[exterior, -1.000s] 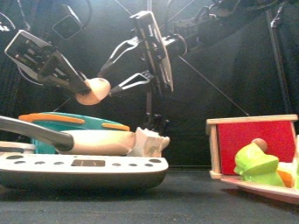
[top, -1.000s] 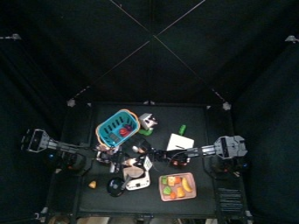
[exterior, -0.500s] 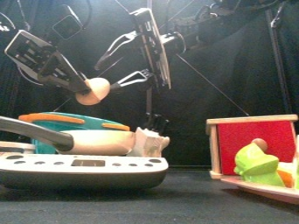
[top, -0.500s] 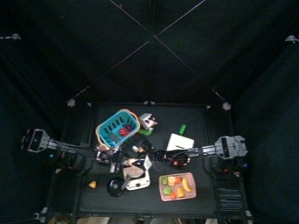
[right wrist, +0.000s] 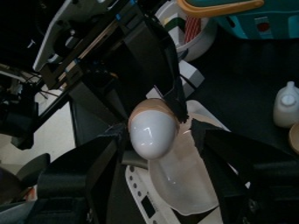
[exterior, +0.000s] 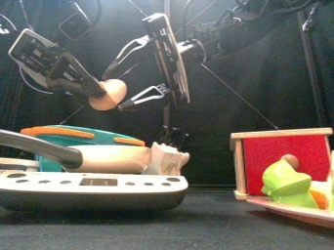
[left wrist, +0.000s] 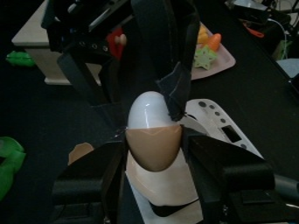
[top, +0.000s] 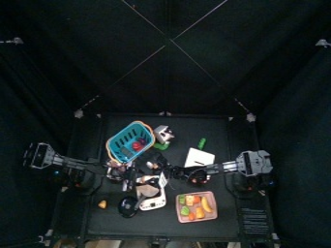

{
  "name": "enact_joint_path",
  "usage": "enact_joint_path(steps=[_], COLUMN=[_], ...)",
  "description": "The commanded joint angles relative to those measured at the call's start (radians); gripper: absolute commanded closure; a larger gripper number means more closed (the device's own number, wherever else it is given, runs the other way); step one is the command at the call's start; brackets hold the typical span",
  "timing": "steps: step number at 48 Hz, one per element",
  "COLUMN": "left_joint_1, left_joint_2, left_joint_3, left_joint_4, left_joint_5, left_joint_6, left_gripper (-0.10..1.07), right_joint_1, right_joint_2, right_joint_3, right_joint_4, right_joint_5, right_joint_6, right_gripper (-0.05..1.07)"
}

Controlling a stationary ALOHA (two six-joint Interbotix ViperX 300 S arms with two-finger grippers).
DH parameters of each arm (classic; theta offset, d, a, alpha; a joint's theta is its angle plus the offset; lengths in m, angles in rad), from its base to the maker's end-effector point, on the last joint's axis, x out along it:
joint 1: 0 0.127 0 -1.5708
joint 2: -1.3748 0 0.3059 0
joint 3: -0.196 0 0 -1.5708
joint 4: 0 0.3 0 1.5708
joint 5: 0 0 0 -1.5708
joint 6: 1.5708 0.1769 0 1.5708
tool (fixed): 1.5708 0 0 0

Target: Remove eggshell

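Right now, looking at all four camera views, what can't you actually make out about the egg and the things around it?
- Two-tone egg, white above, tan below: whether shell is already off; top view too small.
- Left gripper: its hold on the egg's underside, hidden by the egg.
- Right gripper: whether its fingertips touch the egg; the egg covers them.
- White kitchen scale: cut off by the front view's left edge.
- Pink tray: contents cut off right.

Looking like a robot lab: black curtains (top: 165, 58) penning in a small desk (top: 220, 131) w/ toy food (exterior: 290, 181) sitting on it.

White-and-tan egg (left wrist: 152, 127), teal basket (top: 131, 141)
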State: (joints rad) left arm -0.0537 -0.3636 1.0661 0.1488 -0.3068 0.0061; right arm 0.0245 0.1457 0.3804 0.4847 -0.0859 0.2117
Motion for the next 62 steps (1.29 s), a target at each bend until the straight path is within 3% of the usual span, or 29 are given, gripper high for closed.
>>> enact_joint_path(steps=[1,15,40,62], left_joint_1=[0.002,0.003,0.003,0.015], left_joint_2=[-0.008,-0.008,-0.008,-0.015], left_joint_3=[-0.026,-0.025,-0.017,-0.002], left_joint_4=[0.002,0.002,0.003,0.000], left_joint_5=[-0.014,-0.015,-0.017,-0.015], left_joint_6=[0.000,0.000,0.000,0.000], left_gripper=[0.30,0.30,0.30,0.30], right_joint_1=[-0.003,-0.003,0.002,0.003], right_joint_2=[-0.020,-0.018,-0.028,-0.048], right_joint_3=[-0.031,-0.032,-0.028,-0.006], right_joint_4=[0.000,-0.006,-0.014,-0.023], right_joint_5=[-0.009,-0.009,-0.008,-0.014], right_joint_6=[-0.002,-0.003,-0.003,-0.003], right_gripper=[0.11,0.14,0.37,0.38])
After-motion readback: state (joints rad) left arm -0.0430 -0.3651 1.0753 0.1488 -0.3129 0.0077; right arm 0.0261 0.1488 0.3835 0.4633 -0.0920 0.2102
